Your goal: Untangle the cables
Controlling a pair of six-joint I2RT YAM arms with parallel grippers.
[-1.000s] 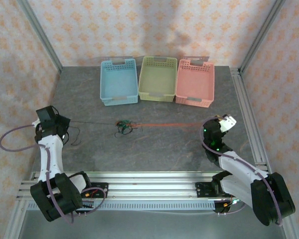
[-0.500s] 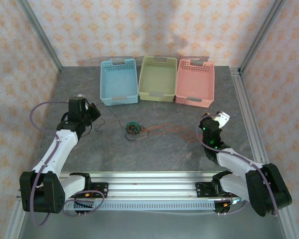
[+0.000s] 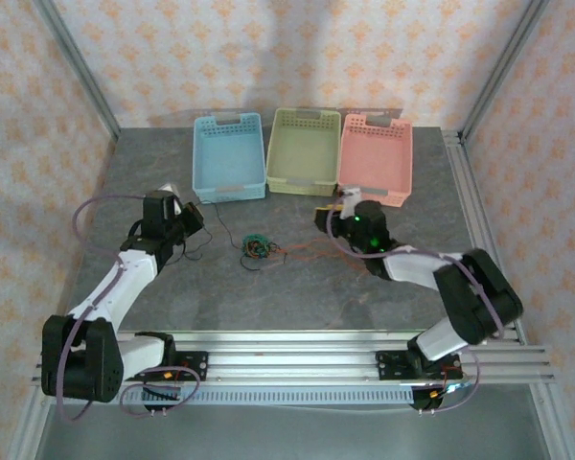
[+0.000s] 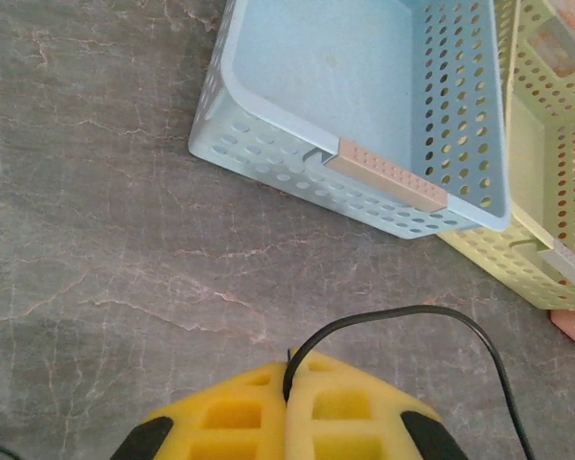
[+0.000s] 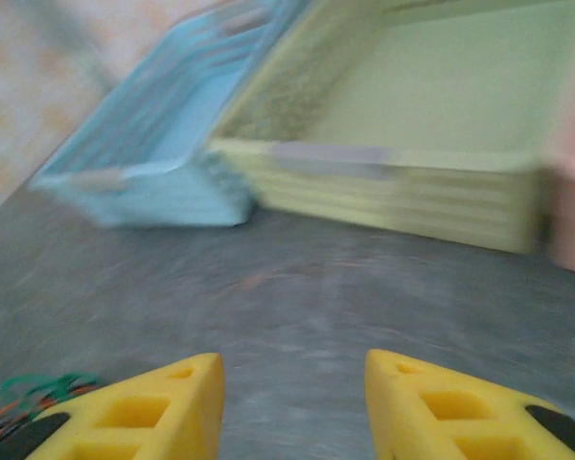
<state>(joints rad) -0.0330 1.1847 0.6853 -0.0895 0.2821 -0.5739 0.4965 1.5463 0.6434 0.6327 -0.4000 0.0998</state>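
Clamps the left gripper [image 4: 289, 388] fully shut, yellow foam fingers [image 4: 326, 383] flush against each other, with a thin black cable [image 4: 412, 309] nipped in the seam between them. Sends that black cable up out of the fingertips in an arch, then down toward the lower right of the left wrist view. Places the left gripper [image 3: 190, 218] just in front of the near left corner of the pale blue perforated plastic basket [image 3: 228, 192], over the grey stone-patterned tabletop [image 3: 144, 172].

Leads the black cable, seen from above, in a slack curve to a small knotted tangle of cables [image 3: 257, 247], dark green, orange-red and black. Lays this tangle on the tabletop near the middle, in front of where the blue basket meets the pale green perforated plastic basket [image 3: 304, 184]. Runs a thin orange-red cable [image 3: 307, 251] from it rightward toward the right arm; cannot tell where it ends.

Holds the right gripper [image 5: 292, 369] partly open, yellow fingers [image 5: 163, 388] apart, with nothing between them but bare tabletop. Sets it just in front of the near left corner of the pink perforated plastic basket [image 3: 374, 196], right of the tangle and apart from it. Catches green and orange strands at the lower left edge of the blurred right wrist view, beside the left finger.
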